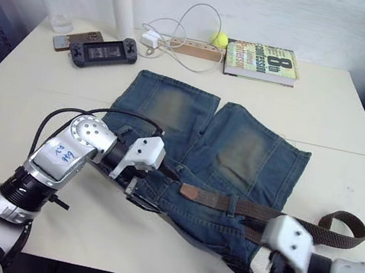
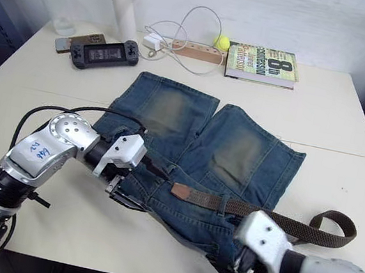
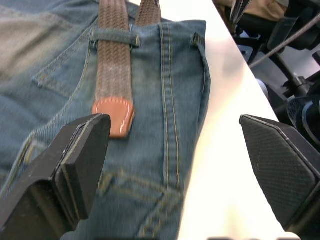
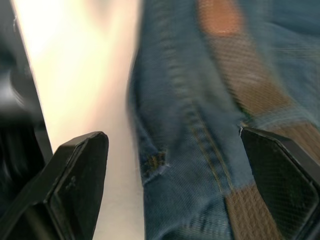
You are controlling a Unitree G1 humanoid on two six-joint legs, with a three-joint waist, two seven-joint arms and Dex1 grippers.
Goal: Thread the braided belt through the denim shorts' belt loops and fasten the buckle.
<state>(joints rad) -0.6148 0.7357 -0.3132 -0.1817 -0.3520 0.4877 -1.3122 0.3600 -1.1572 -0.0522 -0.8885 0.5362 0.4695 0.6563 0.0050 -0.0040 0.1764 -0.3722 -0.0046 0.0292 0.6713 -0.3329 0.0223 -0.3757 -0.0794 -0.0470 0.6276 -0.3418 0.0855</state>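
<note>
Threading is underway. At nine o'clock the left gripper (image 3: 175, 165) hangs wide open over the denim shorts (image 1: 236, 153), beside the braided belt (image 1: 254, 209) tip, already through one belt loop (image 3: 114, 38). At four o'clock the right gripper (image 4: 175, 190) gapes too. Pinch the tip squarely and pull flat along the waistband.

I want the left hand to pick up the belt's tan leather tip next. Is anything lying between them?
Nothing visible does. The left hand is open over the blue denim shorts, and the braided brown belt's tan leather tip lies bare on the denim beside one finger.
</note>
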